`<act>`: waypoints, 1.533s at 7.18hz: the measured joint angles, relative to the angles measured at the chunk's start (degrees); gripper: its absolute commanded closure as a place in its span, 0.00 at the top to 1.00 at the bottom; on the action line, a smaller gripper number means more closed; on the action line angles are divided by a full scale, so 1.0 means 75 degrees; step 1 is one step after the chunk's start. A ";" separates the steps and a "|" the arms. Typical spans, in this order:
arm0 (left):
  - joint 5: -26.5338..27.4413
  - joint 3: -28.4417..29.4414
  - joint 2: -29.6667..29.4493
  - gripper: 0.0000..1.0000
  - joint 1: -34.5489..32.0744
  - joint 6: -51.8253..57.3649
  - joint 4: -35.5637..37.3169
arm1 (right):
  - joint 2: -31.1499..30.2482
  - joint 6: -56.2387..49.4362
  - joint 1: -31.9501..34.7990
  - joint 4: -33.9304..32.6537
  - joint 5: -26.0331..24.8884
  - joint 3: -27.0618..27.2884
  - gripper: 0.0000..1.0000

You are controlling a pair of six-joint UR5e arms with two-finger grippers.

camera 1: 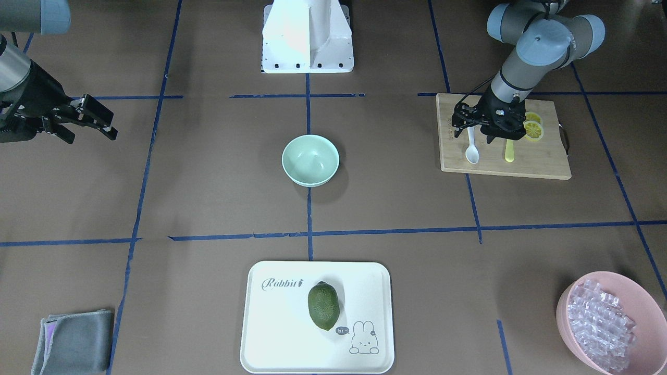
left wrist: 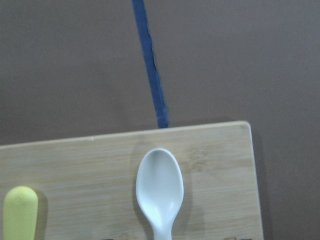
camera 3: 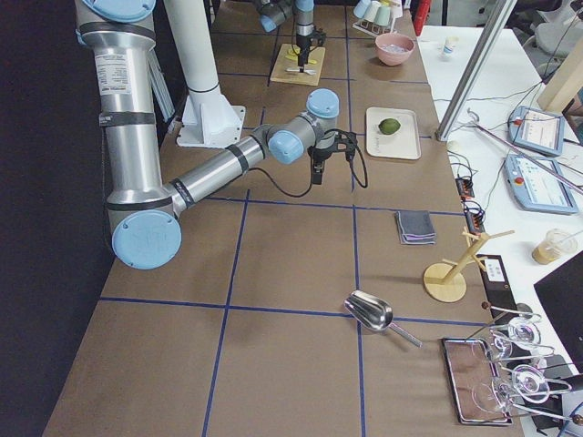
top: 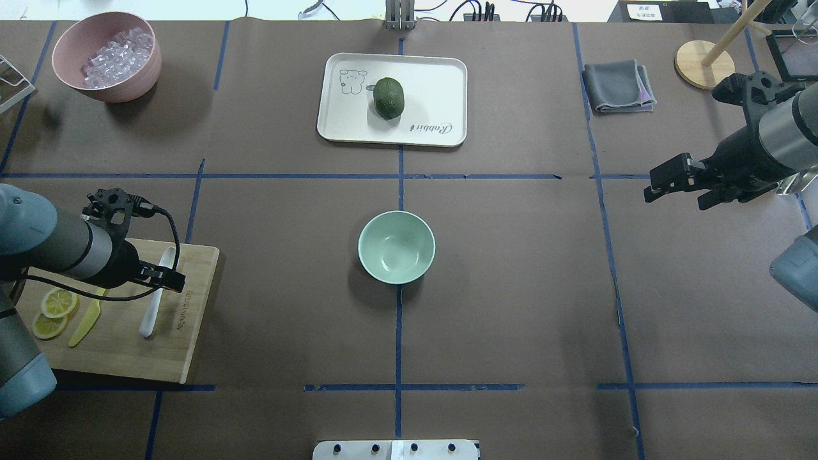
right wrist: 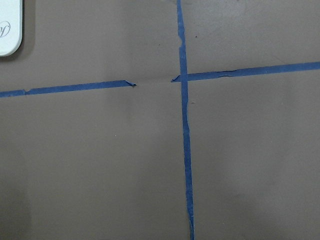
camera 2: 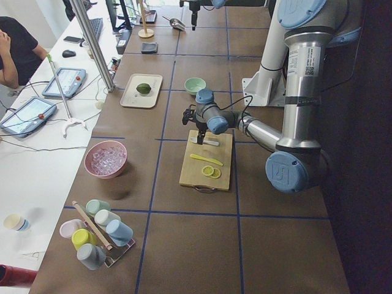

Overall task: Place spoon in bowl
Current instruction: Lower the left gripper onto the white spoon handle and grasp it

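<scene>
The white spoon (camera 1: 471,151) lies on a wooden cutting board (camera 1: 536,164), with its scoop pointing away from the robot. It also shows in the overhead view (top: 151,312) and the left wrist view (left wrist: 160,187). My left gripper (camera 1: 473,136) is open and low over the board, with its fingers on either side of the spoon's handle (top: 160,280). The mint-green bowl (camera 1: 310,160) stands empty at the table's middle (top: 396,247). My right gripper (top: 674,188) is open and empty, and hangs above the table far to the other side (camera 1: 88,127).
A yellow-green knife (camera 1: 509,151) and lemon slices (camera 1: 533,130) share the board. A white tray (camera 1: 271,323) holds a green fruit (camera 1: 323,305). A pink bowl (camera 1: 565,299) of clear cubes and a grey cloth (camera 1: 73,341) sit at the far corners.
</scene>
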 measured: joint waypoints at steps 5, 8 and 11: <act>0.0002 0.0058 0.0013 0.59 0.0117 -0.0013 0.0167 | -0.0015 -0.0027 0.0006 -0.0002 0.0000 -0.0012 0.99; 0.0002 0.0100 0.0015 0.03 0.0113 -0.0013 0.0169 | -0.0030 -0.0027 0.0006 -0.0003 0.0002 -0.0009 0.99; 0.0002 0.0061 -0.0005 0.00 0.0109 -0.0013 0.0169 | -0.0035 -0.0027 0.0008 -0.0004 0.0000 -0.0015 0.99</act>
